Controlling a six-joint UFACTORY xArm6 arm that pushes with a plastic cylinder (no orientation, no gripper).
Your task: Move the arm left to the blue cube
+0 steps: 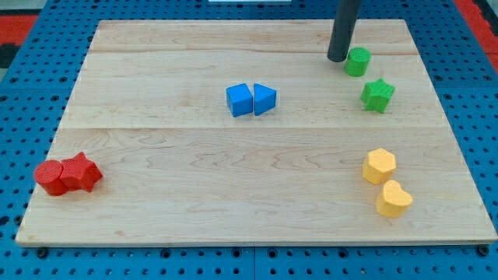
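Note:
The blue cube (239,100) sits near the middle of the wooden board (194,202), touching a blue triangular block (264,99) on its right. My tip (338,58) is at the view's upper right, just left of a green cylinder (358,61) and almost touching it. The tip is well to the right of the blue cube and a little higher in the view.
A green star block (377,95) lies below the green cylinder. A yellow hexagon block (379,166) and a yellow heart-like block (394,199) are at the lower right. A red cylinder (50,177) and a red star block (81,172) touch at the lower left.

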